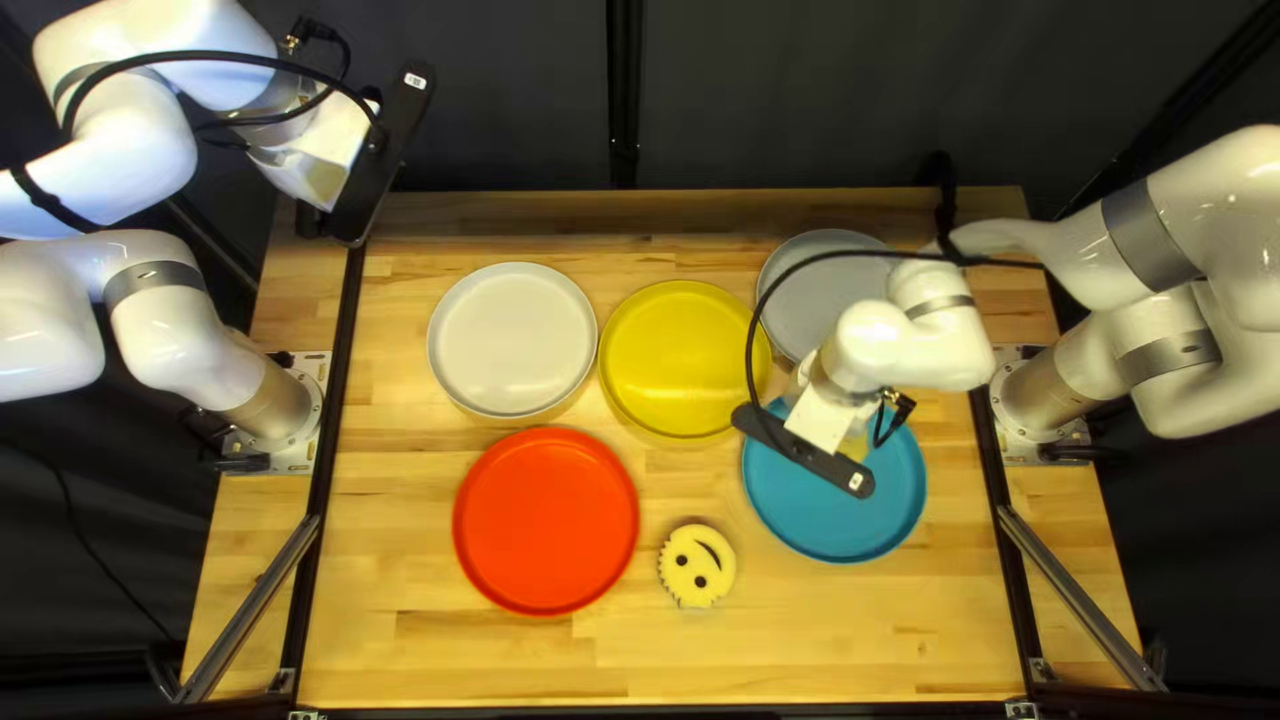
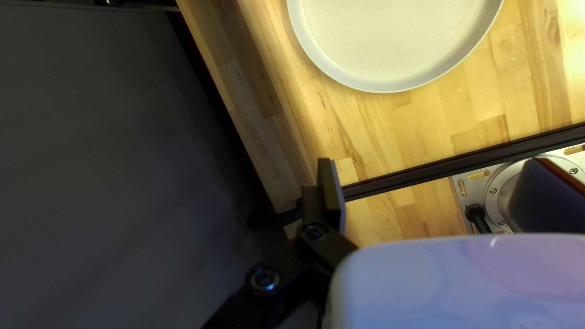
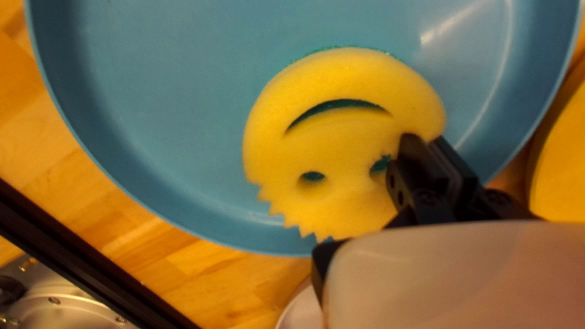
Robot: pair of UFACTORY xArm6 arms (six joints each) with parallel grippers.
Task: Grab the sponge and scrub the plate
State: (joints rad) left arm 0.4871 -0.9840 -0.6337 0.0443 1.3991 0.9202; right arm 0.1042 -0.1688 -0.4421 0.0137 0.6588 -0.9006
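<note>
Sponge location: our yellow sponge [image 3: 341, 143] lies over the blue plate [image 1: 867, 514]; whether it touches the plate, we cannot tell.
Sponge heading (12 = ahead of the gripper): toothed edge at 7 o'clock, curved mouth slot at 12, two eye holes between.
Sponge long axis: outline near round; we cannot assign one.
Right gripper: our right gripper [image 1: 830, 416] is at the blue plate's 11 o'clock (12 = table's far edge), its fingers closed on the sponge, gripping the margin beside one eye hole.
Left gripper: our left gripper [image 1: 334, 180] is raised at the table's 10 o'clock corner, jaws apart.
Right wrist view only: the held sponge's face, with a green layer along its 12 o'clock edge. In the top left view our arm and gripper cover most or all of it.
Top left view only: a second sponge [image 1: 691, 571], flat on the table between red plate [image 1: 547, 520] and blue plate; toothed edge at 8 o'clock, mouth slot at 1 to 2. The red plate also shows here alone.
Left wrist view: the white plate [image 2: 396, 49], ahead of our left gripper, and the mounting plate [image 2: 463, 189] of our left arm's base.
</note>
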